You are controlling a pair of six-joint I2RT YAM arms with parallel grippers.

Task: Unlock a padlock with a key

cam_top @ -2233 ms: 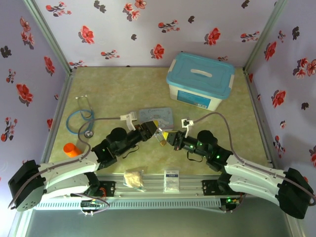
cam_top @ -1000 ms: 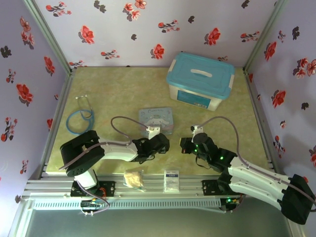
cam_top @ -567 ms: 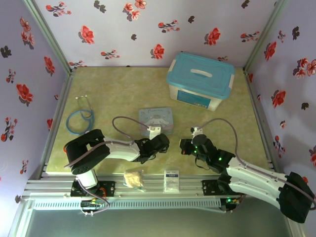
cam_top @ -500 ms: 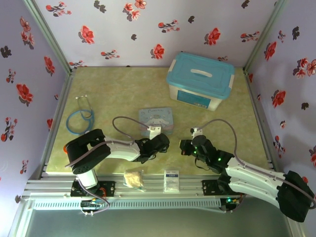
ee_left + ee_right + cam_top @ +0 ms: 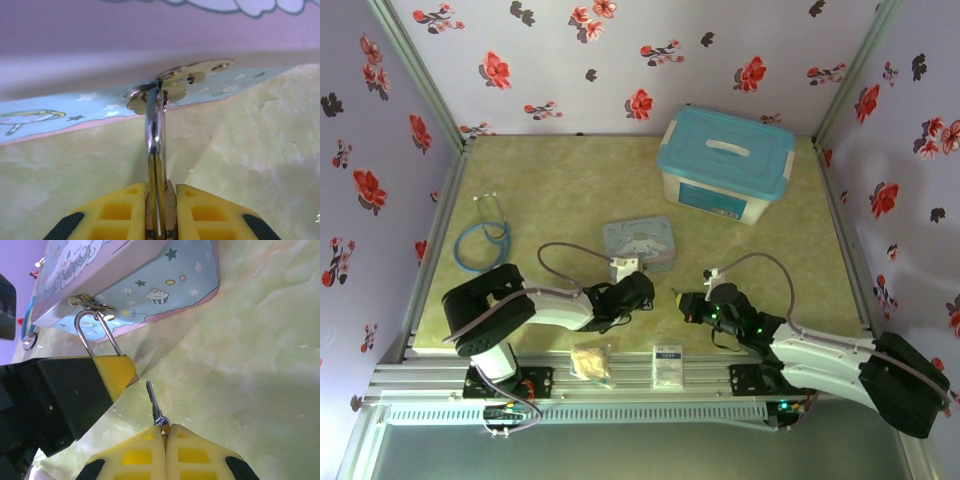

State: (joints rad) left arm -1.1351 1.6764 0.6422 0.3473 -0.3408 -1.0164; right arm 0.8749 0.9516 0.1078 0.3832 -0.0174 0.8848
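The brass padlock (image 5: 161, 212) sits pinched between the yellow pads of my left gripper (image 5: 160, 200), which is shut on its body. Its silvery shackle (image 5: 155, 135) rises through the metal hasp (image 5: 180, 82) of the pale blue cartoon tin (image 5: 638, 243). My right gripper (image 5: 164, 432) is shut on the head of the small grey key (image 5: 153, 400), whose blade points at the left gripper's yellow pad (image 5: 116, 372), a short gap away. From above, the left gripper (image 5: 642, 290) and the right gripper (image 5: 682, 303) face each other just in front of the tin.
A white box with a teal lid (image 5: 725, 160) stands at the back right. A blue stethoscope (image 5: 480, 240) lies at the left. A small bag (image 5: 590, 360) and a white card (image 5: 667, 362) rest on the front rail. Flowered walls enclose the table.
My right gripper has moved lower with the key. The left gripper stays at the tin's front edge.
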